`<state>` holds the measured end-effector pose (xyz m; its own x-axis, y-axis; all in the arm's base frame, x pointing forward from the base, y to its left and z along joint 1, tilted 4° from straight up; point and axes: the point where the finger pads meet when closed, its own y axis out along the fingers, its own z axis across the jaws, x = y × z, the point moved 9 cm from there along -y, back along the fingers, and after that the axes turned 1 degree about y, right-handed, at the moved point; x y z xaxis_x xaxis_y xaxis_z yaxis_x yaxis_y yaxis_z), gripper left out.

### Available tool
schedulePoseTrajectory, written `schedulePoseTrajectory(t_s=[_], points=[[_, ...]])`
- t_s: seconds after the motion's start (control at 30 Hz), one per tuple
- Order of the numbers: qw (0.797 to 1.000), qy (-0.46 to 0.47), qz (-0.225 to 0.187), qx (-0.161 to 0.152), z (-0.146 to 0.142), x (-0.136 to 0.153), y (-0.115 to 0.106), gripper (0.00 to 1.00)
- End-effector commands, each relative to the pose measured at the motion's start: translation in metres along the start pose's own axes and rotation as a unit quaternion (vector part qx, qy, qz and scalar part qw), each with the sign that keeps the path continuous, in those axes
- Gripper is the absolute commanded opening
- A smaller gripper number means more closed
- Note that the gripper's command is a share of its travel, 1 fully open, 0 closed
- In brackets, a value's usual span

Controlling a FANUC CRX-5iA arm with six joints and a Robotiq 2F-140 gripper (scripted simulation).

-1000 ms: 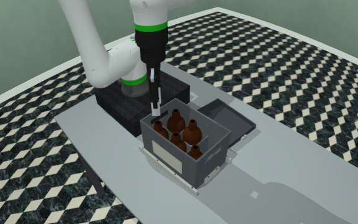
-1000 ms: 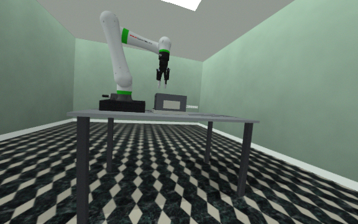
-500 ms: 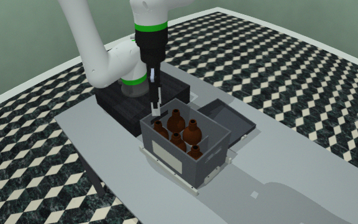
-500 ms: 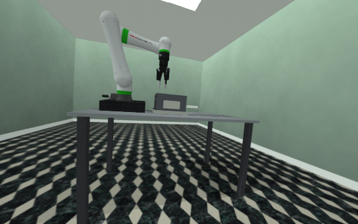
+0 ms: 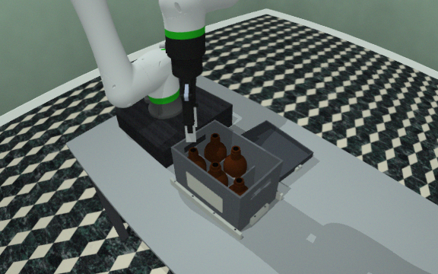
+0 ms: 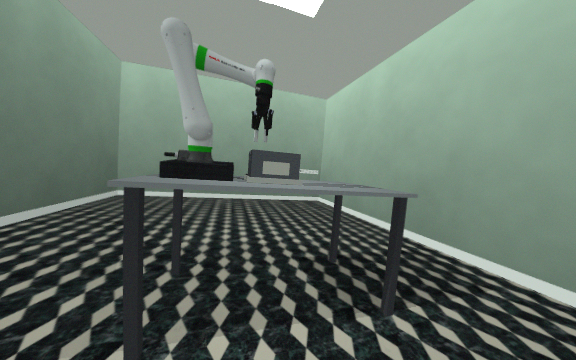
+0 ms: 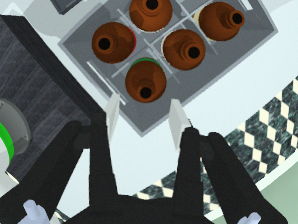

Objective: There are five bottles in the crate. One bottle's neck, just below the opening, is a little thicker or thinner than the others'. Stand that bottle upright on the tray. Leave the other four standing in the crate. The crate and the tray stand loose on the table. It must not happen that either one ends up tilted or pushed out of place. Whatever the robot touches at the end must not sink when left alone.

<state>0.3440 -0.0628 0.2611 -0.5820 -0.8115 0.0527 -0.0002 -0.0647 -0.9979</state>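
The black two-fingered hand (image 7: 145, 117) hangs part-open and gripping nothing above the grey divided crate (image 5: 219, 192). All five brown glass bottles (image 7: 147, 82) stand inside it, with the dark flat tray (image 5: 280, 146) alongside on the pale grey counter (image 5: 135, 190).

Pincer (image 6: 261, 135) (parted, holding nothing) above crate (image 6: 274, 164)

Arm (image 6: 188, 85) arched high, wrist vertical; gripper (image 6: 261, 135) pointing toward six o'clock, jaws partly spread, gripping nothing.
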Motion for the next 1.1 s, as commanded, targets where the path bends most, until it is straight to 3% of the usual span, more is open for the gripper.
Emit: schedulePoseTrajectory(t_s=[0.0,1.07], points=[[1.000,0.000,0.000,0.001,0.000,0.000,0.001,0.44],[1.000,0.000,0.000,0.001,0.001,0.000,0.033,0.44]])
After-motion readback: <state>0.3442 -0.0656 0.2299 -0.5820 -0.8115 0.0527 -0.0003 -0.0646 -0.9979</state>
